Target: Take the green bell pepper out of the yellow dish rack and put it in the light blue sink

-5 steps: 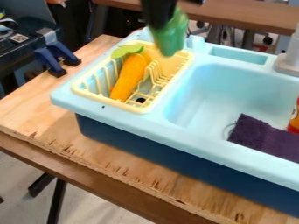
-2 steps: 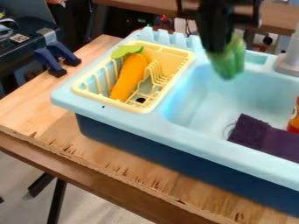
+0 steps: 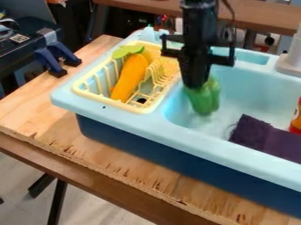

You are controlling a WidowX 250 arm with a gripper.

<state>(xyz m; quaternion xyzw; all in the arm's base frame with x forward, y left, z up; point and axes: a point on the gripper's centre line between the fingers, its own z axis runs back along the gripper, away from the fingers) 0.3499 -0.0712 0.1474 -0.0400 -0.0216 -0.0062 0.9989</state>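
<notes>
the wooden surface [image 3: 35,110] carries a pale blue toy sink [image 3: 176,134]. on the sink's left side sits a yellow rack [image 3: 129,107], and in it a carrot [image 3: 130,78] leans with its green top towards the far end. the claw [image 3: 198,82] points down over the left part of the basin, right of the rack, pinching a green pepper [image 3: 203,100] by its upper end. the pepper hangs below it, lower end down; whether that end touches the basin i cannot tell. a dark purple cloth [image 3: 253,132] lies to the right, nearer the front, with part of a red and orange bottle [image 3: 296,118] beside it at the right edge.

the pepper looks like hollow toy plastic: light, probably fairly stiff with a little give, hardly fragile. its smooth, rounded sides could slip or twist under a shallow pinch. the best hold is likely across opposite sides just below the top, deep enough to catch the shoulders.
</notes>
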